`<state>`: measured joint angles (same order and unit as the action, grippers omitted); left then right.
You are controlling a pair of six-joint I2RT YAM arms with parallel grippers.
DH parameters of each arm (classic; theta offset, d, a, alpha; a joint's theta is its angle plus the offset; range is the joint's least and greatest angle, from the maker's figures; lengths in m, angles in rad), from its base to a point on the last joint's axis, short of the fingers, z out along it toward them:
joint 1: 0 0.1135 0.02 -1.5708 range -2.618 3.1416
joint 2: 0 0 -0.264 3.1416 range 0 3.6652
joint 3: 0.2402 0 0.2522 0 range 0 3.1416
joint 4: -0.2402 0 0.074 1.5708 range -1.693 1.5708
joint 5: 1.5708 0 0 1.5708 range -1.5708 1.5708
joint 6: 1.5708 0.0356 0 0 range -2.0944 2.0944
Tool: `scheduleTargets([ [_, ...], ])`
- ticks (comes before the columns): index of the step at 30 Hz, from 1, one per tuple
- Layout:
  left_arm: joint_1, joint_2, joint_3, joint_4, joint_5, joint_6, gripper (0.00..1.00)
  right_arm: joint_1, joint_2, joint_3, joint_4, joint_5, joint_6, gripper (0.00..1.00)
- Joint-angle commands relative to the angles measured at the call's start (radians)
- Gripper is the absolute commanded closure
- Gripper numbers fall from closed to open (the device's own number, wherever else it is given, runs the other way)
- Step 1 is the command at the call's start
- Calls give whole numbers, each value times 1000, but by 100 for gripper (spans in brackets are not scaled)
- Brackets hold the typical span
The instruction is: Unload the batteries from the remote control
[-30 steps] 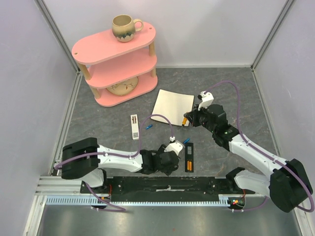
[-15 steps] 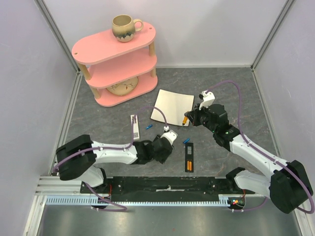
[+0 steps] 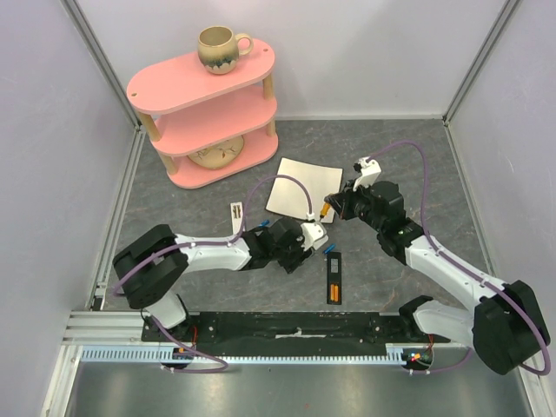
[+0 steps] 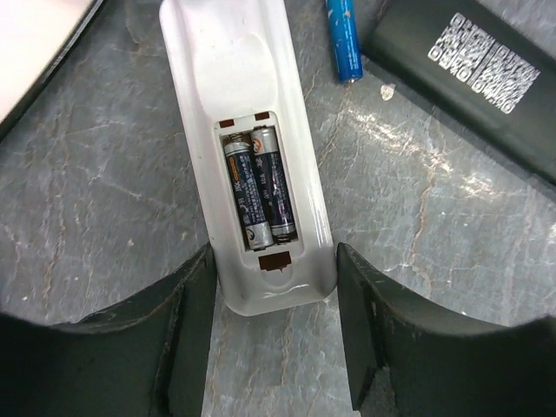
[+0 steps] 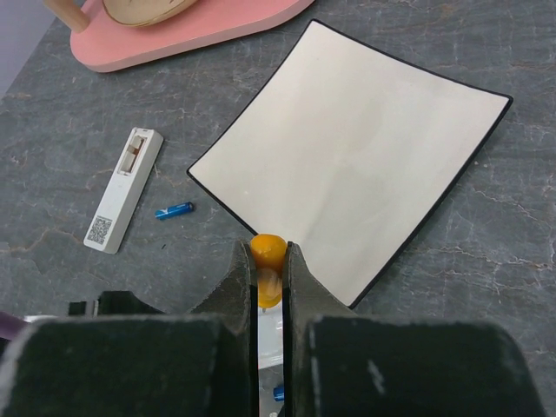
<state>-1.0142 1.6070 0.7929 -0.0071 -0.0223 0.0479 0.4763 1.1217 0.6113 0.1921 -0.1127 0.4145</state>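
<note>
Left gripper (image 4: 275, 257): clamped across the near end of the white remote (image 4: 248, 78), one finger on each long side; contact looks real, though how hard it presses I cannot tell.
Batteries (image 4: 258, 187): two dark cells side by side in the remote's open bay, lengthwise, cover off, a spring showing at the far end.
How they handle: light, stiff, smooth and round. They probably sit snug against the spring and will roll once free.
Where to take hold: likely the ends away from the spring, levered up one cell at a time. The bay looks too narrow for fingers to reach in.
Remote itself: light, slick plastic that could skate on the table, so the side grip should serve as the brace.
Just beyond: a loose blue cell (image 4: 343, 35) lies past the remote, beside the black remote (image 4: 469, 69).
Right gripper (image 5: 269, 261): closed on the orange screwdriver (image 5: 268, 248), over the near edge of the plate (image 5: 365, 148).
</note>
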Motion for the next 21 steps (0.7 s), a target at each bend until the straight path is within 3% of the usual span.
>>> scheduleTargets([
  [1, 37, 74, 46, 76, 78, 107, 98, -13, 18, 41, 75, -45, 32, 100],
  [5, 81, 126, 81, 36, 70, 109, 94, -18, 21, 22, 84, -47, 36, 100],
  [8, 103, 134, 83, 25, 42, 74, 75, -21, 23, 15, 99, -54, 43, 100],
  [9, 104, 133, 80, 25, 26, 66, 64, -19, 29, 13, 102, -58, 41, 100],
  [16, 109, 119, 42, 59, -18, 38, 48, -21, 50, 8, 136, -79, 53, 100],
  [17, 111, 116, 36, 67, -18, 33, 41, -19, 52, 8, 139, -84, 56, 100],
  [21, 115, 117, 29, 104, 7, 23, 40, -19, 59, 11, 142, -88, 56, 100],
])
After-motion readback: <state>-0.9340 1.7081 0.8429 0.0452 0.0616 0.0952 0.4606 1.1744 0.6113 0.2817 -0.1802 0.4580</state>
